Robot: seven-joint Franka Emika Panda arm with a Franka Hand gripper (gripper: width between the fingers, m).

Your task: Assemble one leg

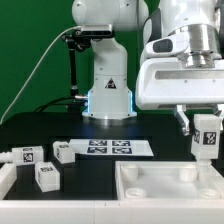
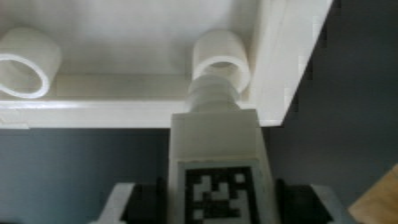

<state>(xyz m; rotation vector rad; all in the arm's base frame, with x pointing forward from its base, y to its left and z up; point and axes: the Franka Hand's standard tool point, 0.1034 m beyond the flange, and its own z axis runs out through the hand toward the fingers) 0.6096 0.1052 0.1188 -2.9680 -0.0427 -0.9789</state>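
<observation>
– Leg point(image 2: 217, 140)?
– Clamped upright in the gripper point(image 2: 214, 200), pinched from both sides by the dark fingers point(image 2: 121, 205). Tagged in black and white point(image 2: 222, 195) on the face toward the wrist camera.
– Aimed where?
– Down at the white tabletop point(image 2: 107, 112). Lined up by its ribbed tip with a round socket point(image 2: 222, 50) tucked beside a corner wall. Touching or just above: cannot tell from the wrist view.
– Beyond that?
– A second socket point(image 2: 25, 62), farther along the same wall.
– And from the exterior view?
– Closest to the camera, the tabletop point(image 1: 150, 170), flat on the black table point(image 1: 165, 152). Over its corner on the exterior view's right, the gripper point(image 1: 205, 128), with the leg point(image 1: 207, 142) hanging down near the rim.
– Farther back?
– On the exterior view's left, a spare leg point(image 1: 47, 176) lying nearest, then another spare leg point(image 1: 63, 151), then a third spare leg point(image 1: 22, 155), all apart from one another and tagged. Behind those, the marker board point(image 1: 110, 148), flat on the table. Last, the arm's base point(image 1: 108, 95), glowing blue low down, before a green backdrop point(image 1: 25, 50).
</observation>
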